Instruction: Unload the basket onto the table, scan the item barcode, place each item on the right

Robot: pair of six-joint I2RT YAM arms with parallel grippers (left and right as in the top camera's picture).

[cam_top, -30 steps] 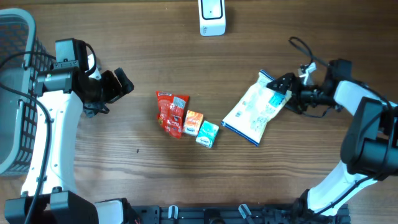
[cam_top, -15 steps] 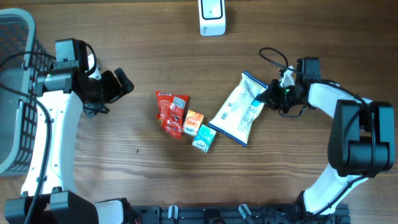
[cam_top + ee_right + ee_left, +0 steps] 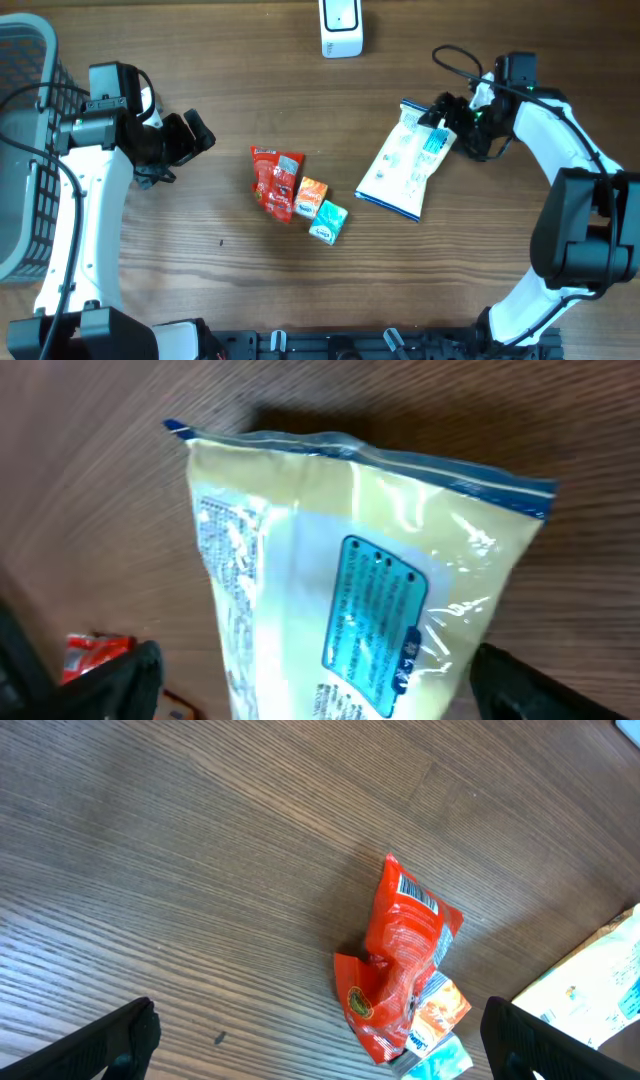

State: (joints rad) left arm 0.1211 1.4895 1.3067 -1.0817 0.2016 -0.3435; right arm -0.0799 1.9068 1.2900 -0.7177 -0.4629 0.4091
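Closest to the near edge of the table (image 3: pixel 180 280) sits a small teal box (image 3: pixel 332 219). It touches a small orange box (image 3: pixel 311 196), which in turn touches a crinkled red packet (image 3: pixel 274 180), all three about the middle of the table. A little farther back on the right half lies the white and blue bag (image 3: pixel 405 170), flat and slanting, its sealed top end pointing toward the far right corner. That looks to me like the item to be scanned, since the right gripper (image 3: pixel 448 125) hovers at that top end, jaws spread wide to either side of the bag and nothing pinched. I'd guess the bag is light and soft: thin shiny film, loosely filled, likely to sag and crumple if lifted by one corner, and slick enough to slip out of a weak pinch. The flat crimped seam along the top looks like the best hold, being stiffer than the belly and clear of the printed label. I can't make out a barcode on the face that shows, so the bag may need turning. The left gripper (image 3: pixel 193 142), toward the left edge, is likewise wide open and empty, pointing at the red packet. A basket (image 3: pixel 25 60) stands at the left edge, and the white scanner (image 3: pixel 341 27) sits at the middle of the far edge.
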